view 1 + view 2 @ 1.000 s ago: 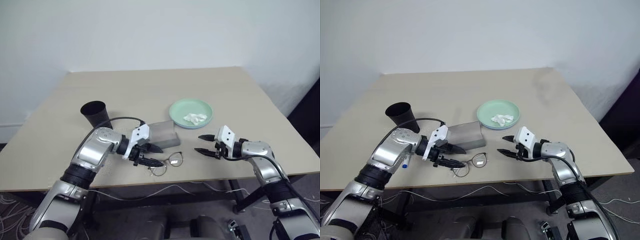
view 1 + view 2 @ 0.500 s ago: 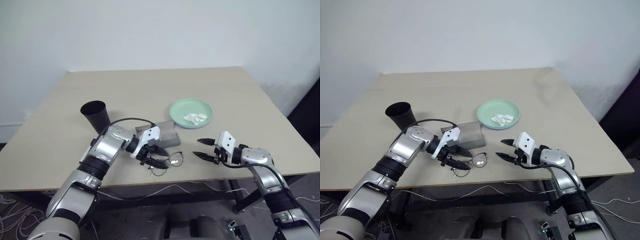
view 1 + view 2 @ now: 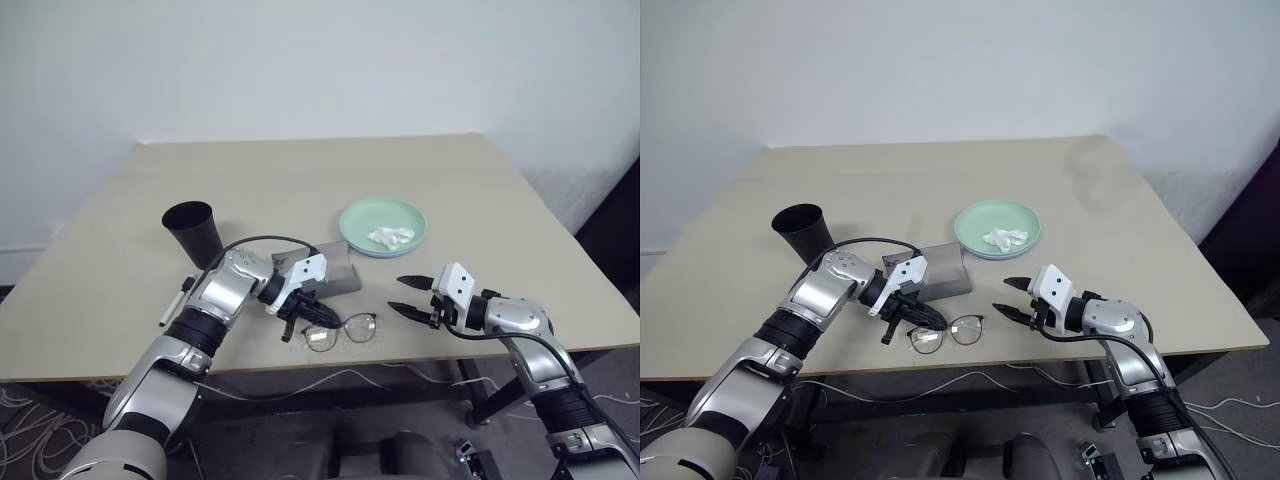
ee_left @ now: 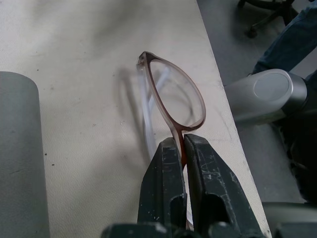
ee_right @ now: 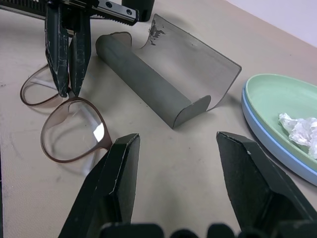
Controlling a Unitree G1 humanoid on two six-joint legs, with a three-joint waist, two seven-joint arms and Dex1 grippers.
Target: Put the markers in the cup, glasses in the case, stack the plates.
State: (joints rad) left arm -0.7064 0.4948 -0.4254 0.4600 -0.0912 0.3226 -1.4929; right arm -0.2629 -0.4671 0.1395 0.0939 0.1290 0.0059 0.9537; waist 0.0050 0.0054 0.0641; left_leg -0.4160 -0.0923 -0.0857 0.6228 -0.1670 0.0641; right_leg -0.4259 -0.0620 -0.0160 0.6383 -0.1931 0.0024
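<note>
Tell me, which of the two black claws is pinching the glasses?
The left gripper: its black fingers are shut on the thin brown-rimmed glasses at the bridge. The right gripper is open, holding nothing.

The left gripper [image 3: 912, 319] was closed on the glasses [image 3: 946, 334], which lay on the table [image 3: 1090, 210] just before the open case [image 3: 940, 271]. The right gripper [image 3: 1014, 299], jaws spread, hovered beside them.
</note>
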